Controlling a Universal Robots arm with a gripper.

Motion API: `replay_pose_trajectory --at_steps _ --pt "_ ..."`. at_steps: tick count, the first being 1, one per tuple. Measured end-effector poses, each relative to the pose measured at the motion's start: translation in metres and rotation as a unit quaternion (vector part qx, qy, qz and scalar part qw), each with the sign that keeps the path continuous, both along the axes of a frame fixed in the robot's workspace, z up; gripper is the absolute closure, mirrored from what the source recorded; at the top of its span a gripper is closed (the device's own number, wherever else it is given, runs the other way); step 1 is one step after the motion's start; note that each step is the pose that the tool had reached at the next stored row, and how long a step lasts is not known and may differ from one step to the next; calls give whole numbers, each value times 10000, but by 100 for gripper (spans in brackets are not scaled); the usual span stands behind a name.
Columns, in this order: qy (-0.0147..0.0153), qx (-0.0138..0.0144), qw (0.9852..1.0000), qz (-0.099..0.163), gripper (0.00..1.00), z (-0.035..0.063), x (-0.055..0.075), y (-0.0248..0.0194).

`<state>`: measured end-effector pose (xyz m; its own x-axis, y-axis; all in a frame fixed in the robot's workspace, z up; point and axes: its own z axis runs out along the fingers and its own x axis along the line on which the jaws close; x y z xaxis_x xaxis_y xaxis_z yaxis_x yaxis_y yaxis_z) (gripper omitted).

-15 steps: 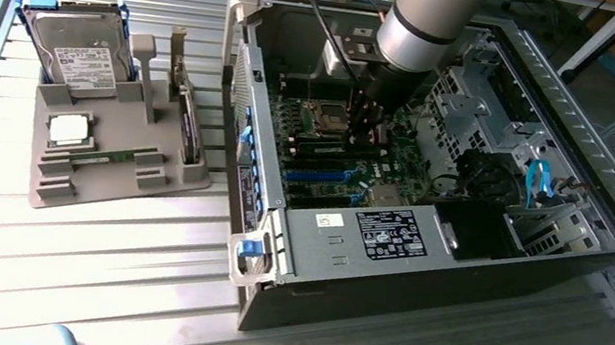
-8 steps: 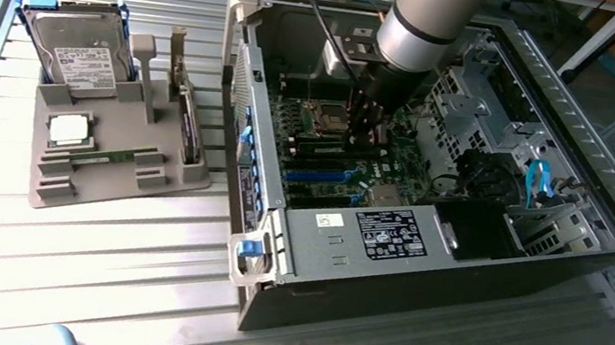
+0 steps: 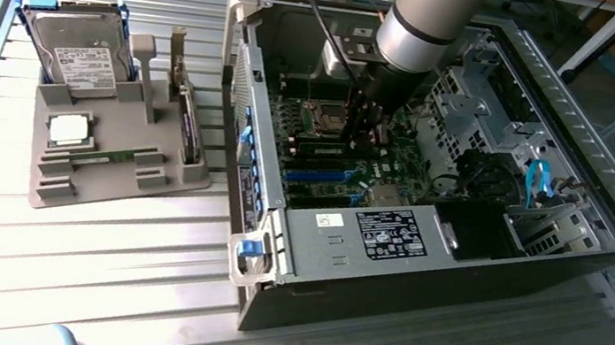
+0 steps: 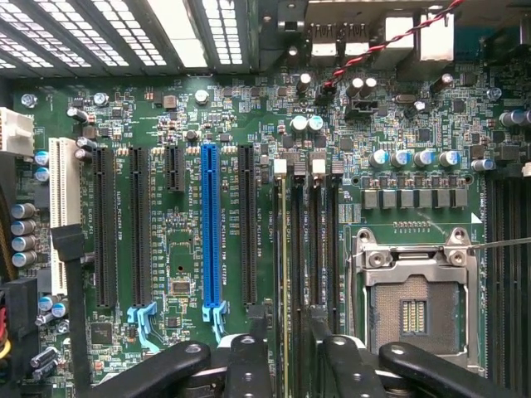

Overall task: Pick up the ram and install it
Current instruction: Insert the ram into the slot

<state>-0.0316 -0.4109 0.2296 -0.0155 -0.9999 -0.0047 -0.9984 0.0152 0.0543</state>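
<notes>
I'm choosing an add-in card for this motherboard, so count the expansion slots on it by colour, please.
Black slots: 4
Blue slot: 1
White slot: 1
Total: 6

**DESK:** Any legible wording in the exterior view?

**PHOTOGRAPHER:** Labels, yes; wording, no. A white label point(image 3: 84, 63) covers the top face of the hard drive point(image 3: 51, 25), its lines of print too small to read. A black label point(image 3: 395, 234) with white print sits on a metal panel of the computer case point(image 3: 409, 306), beside a small white sticker point(image 3: 329, 220). Neither can be read.

**DESK:** And the wrist view?

**PHOTOGRAPHER:** White silk-screen lettering point(image 4: 226, 249) runs down the motherboard point(image 4: 182, 240) beside the blue slot point(image 4: 211, 232), with more beside the black slots point(image 4: 104, 224). The characters are too fine to make out. The ram point(image 4: 286, 265) stands edge-on in its slot, so its faces cannot be read.
</notes>
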Motion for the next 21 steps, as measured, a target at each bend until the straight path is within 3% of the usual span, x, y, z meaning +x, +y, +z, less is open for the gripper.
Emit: replay_pose_trajectory --at_steps 21 --pt "1 0 10000 0 68 316 0 0"
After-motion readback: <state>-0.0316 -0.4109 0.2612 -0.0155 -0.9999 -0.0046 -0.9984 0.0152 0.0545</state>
